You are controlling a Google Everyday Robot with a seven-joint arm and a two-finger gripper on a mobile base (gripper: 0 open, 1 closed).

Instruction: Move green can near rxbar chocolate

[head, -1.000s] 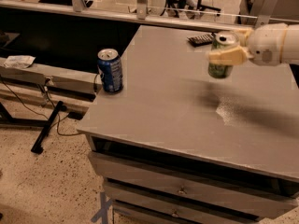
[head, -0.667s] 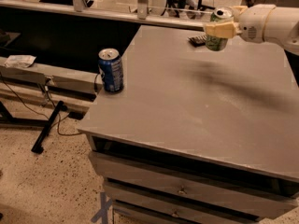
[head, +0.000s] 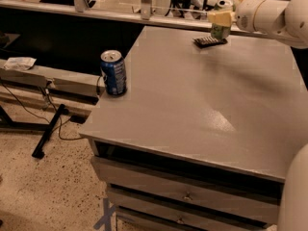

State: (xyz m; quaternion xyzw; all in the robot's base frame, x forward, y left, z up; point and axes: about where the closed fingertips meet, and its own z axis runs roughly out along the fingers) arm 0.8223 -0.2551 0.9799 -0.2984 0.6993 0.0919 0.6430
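The gripper (head: 222,18) carried green can (head: 220,31) back; jaws clamp it, seemingly over rxbar chocolate (head: 210,41).

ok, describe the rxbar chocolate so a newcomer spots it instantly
Start at the grey table and go to its far edge, right of centre. The rxbar chocolate lies flat there, right by the green can held in the gripper. It's the only flat, dark, rectangular item; the blue can stands at the left edge.

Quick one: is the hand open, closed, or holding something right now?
Hand: closed on the green can, at the far side of the table, right beside the rxbar chocolate.
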